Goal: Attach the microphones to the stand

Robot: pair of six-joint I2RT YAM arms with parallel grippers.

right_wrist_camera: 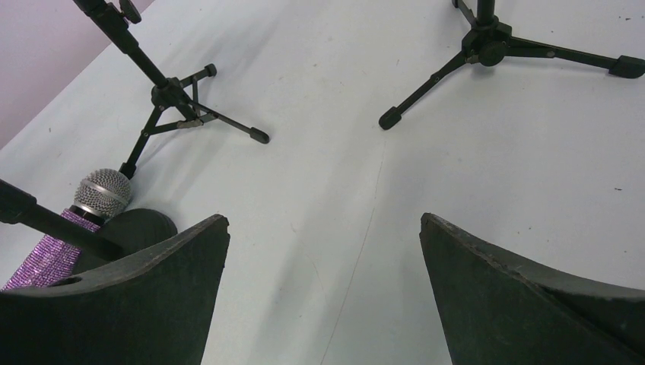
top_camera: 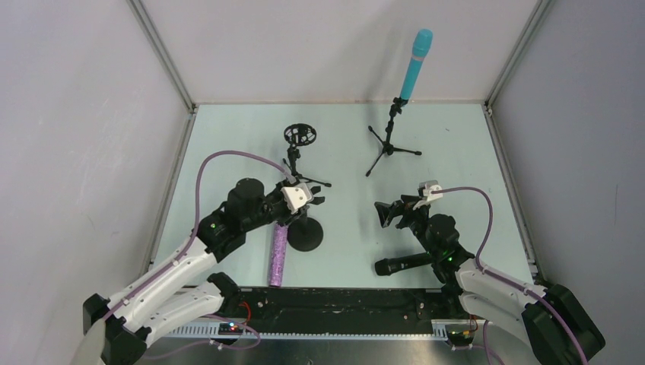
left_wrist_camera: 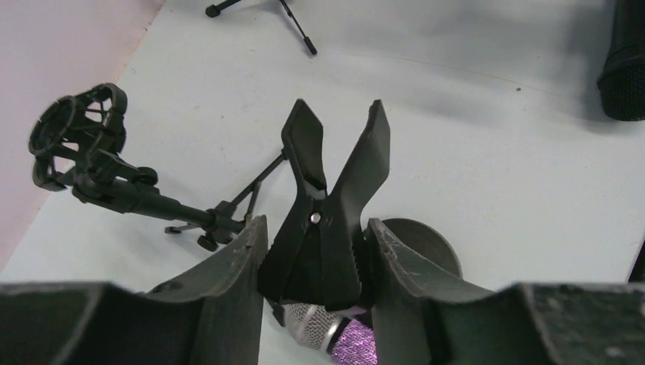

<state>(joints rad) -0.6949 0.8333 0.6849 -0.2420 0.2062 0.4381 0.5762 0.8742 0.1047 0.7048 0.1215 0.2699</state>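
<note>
My left gripper [top_camera: 308, 199] [left_wrist_camera: 318, 222] is shut on the handles of a black spring clip [left_wrist_camera: 328, 175], with a finger pressed against each side. The clip's far jaws are spread in a wide V. It belongs to a stand with a round base [top_camera: 305, 235] [left_wrist_camera: 426, 239]. The purple glitter microphone [top_camera: 278, 255] lies flat by that base, and its silver mesh head [left_wrist_camera: 323, 323] shows just under the clip. A cyan microphone [top_camera: 415, 65] stands upright in the back tripod stand [top_camera: 389, 144]. The black microphone [top_camera: 403, 265] lies near my right arm. My right gripper [top_camera: 386, 214] [right_wrist_camera: 323, 220] is open and empty above the table.
A small tripod stand with an empty round shock mount [top_camera: 300, 135] [left_wrist_camera: 80, 141] stands just beyond my left gripper, and its legs [right_wrist_camera: 176, 99] reach toward the round base. The back tripod's legs [right_wrist_camera: 487, 46] spread ahead of my right gripper. Enclosure walls ring the table.
</note>
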